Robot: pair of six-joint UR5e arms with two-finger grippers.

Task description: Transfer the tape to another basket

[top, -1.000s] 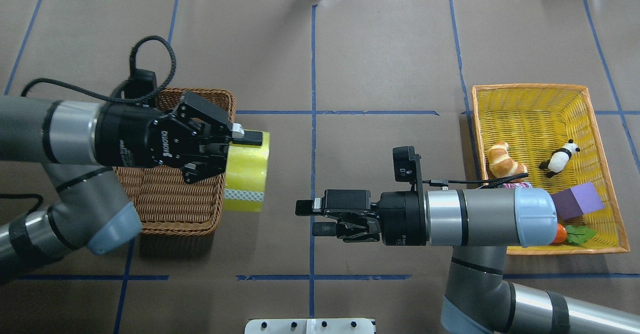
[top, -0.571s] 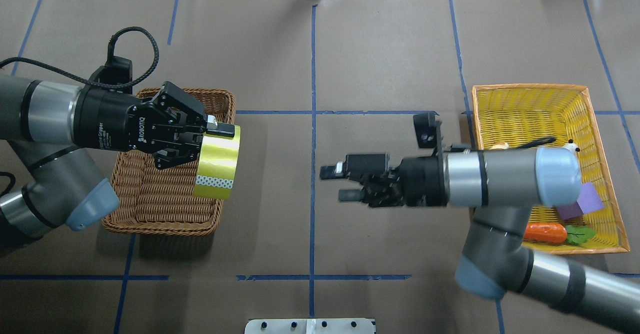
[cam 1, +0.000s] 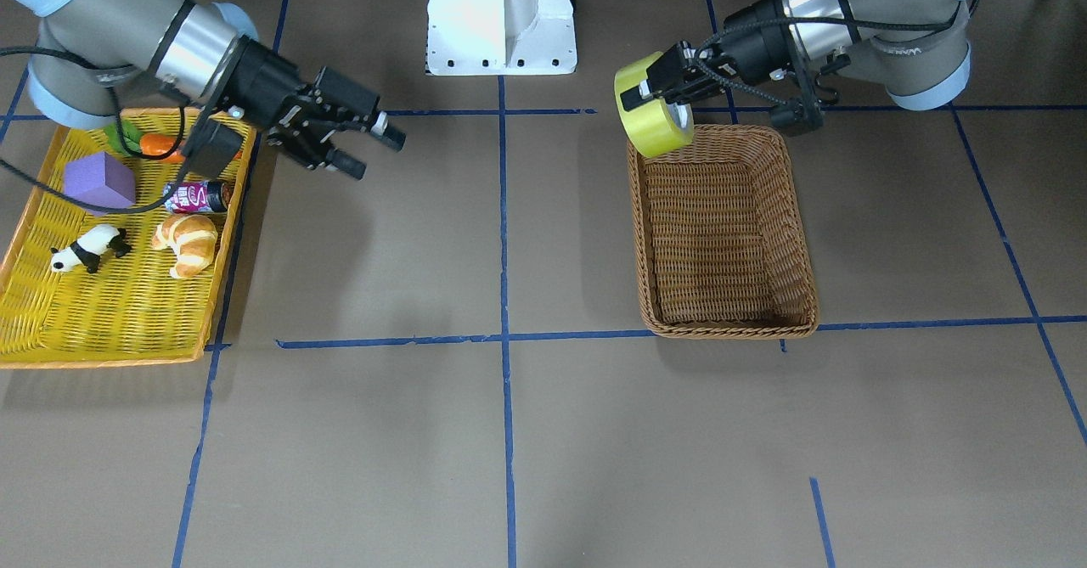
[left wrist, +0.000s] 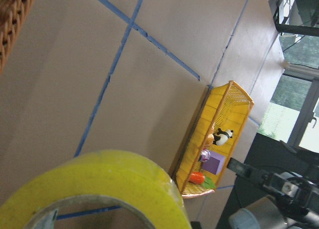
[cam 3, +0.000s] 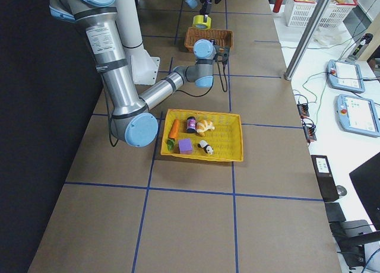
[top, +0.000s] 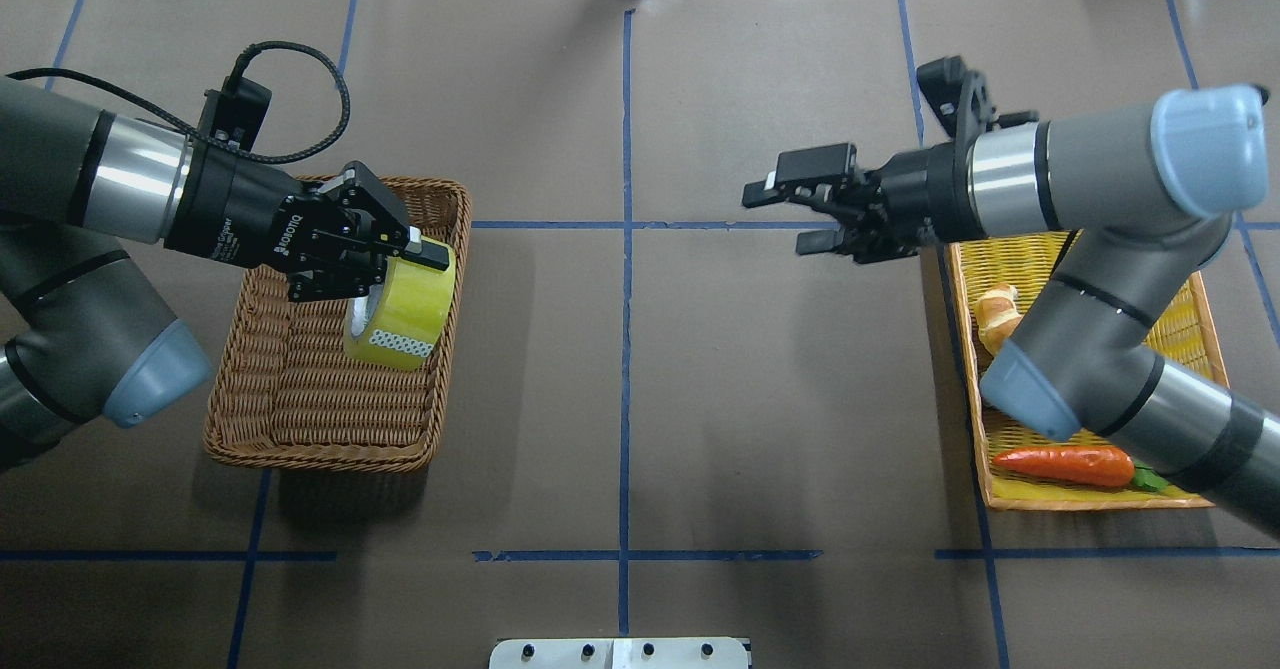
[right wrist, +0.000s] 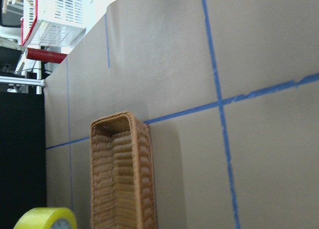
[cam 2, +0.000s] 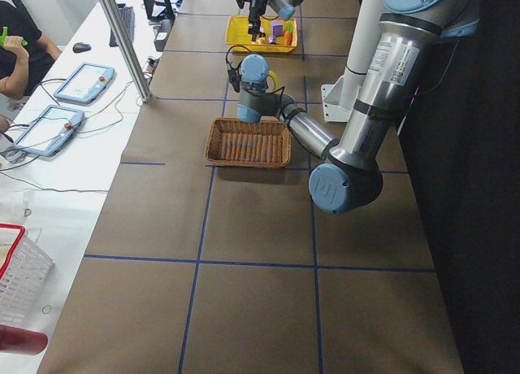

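The yellow-green tape [top: 400,309] hangs in my left gripper [top: 395,279], which is shut on it, one finger on the outside and one inside the core. It is held above the brown wicker basket [top: 320,419], over its right side near the rim. The front-facing view shows the tape [cam 1: 652,118] over the corner of the basket [cam 1: 722,237] nearest the robot. The basket's inside looks empty. The tape also fills the bottom of the left wrist view [left wrist: 99,189]. My right gripper [top: 778,219] is open and empty, in the air left of the yellow tray.
The shallow yellow tray [cam 1: 102,313] lies at the table's right end. It holds a carrot [top: 1065,466], a croissant [top: 995,314], a panda figure [cam 1: 85,250], a purple block [cam 1: 99,182] and a small can [cam 1: 195,197]. My right arm crosses above it.
My left gripper has carried the tape left, from beside the basket to over it. My right arm has drawn back to the right and toward the far side, its gripper still open.
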